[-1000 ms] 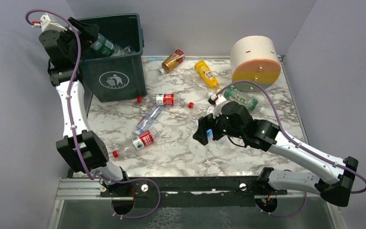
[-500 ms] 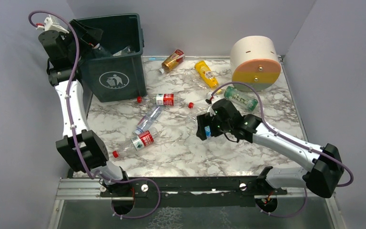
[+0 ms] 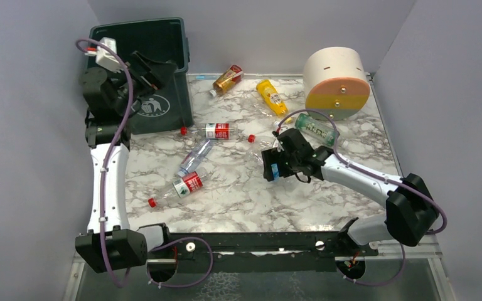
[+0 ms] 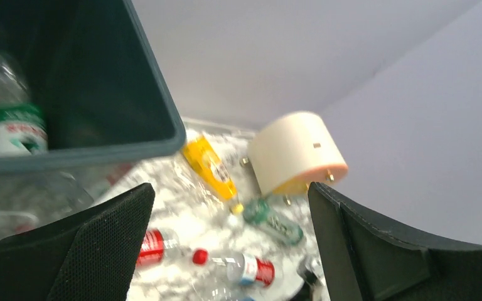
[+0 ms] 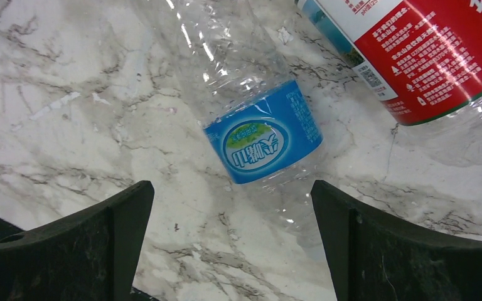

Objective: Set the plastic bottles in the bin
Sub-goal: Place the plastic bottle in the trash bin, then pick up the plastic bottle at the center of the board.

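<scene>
The dark green bin (image 3: pixel 177 100) stands at the far left; a green-labelled bottle (image 4: pixel 14 125) lies inside it. My left gripper (image 3: pixel 157 70) is open and empty, raised in front of the bin's front rim (image 4: pixel 157 125). My right gripper (image 3: pixel 273 170) is open, low over a clear blue-labelled bottle (image 5: pixel 263 141) lying between its fingers, beside a red-labelled bottle (image 5: pixel 427 56). Other bottles lie on the marble: two red-labelled (image 3: pixel 216 131) (image 3: pixel 185 184), a clear one (image 3: pixel 194 157), amber (image 3: pixel 228 78), yellow (image 3: pixel 272 96), green (image 3: pixel 317 130).
A big cream cylinder (image 3: pixel 336 78) with a yellow, pink and grey face stands at the back right, close to the green bottle. Grey walls close in the table at the back and both sides. The arm bases sit on a black rail (image 3: pixel 257 241) at the near edge.
My left gripper let the green-labelled bottle go into the bin, then swung right and forward off the bin's rim. My right arm drew its elbow in to the left and its gripper settled over the blue-labelled bottle.
</scene>
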`<act>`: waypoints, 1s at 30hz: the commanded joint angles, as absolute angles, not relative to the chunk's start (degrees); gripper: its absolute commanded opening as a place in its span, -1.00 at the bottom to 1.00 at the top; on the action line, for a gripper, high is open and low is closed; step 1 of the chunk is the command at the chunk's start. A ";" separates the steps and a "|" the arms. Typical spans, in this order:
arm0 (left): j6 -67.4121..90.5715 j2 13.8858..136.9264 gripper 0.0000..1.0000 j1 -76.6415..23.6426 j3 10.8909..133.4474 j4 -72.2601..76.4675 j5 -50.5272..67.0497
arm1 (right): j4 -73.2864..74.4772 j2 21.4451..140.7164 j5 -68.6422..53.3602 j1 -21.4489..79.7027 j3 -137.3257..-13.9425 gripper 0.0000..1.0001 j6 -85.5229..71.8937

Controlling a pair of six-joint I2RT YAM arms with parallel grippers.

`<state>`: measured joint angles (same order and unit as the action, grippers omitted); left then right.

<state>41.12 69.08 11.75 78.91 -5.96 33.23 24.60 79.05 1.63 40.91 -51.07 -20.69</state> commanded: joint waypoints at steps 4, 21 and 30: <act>40.63 64.41 0.98 -0.84 68.98 -6.09 32.41 | 22.30 82.16 1.37 40.87 -49.46 0.99 -19.69; 39.47 61.35 0.98 -15.05 56.44 -6.69 25.33 | 19.63 85.90 -2.17 40.85 -48.01 0.68 -19.01; 39.46 61.55 0.98 -18.13 53.45 -6.65 23.89 | 19.14 82.39 -4.61 40.85 -47.45 0.17 -17.77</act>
<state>40.03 62.81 -16.93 54.70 -7.07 25.89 20.40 85.10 -2.55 40.86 -48.03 -18.94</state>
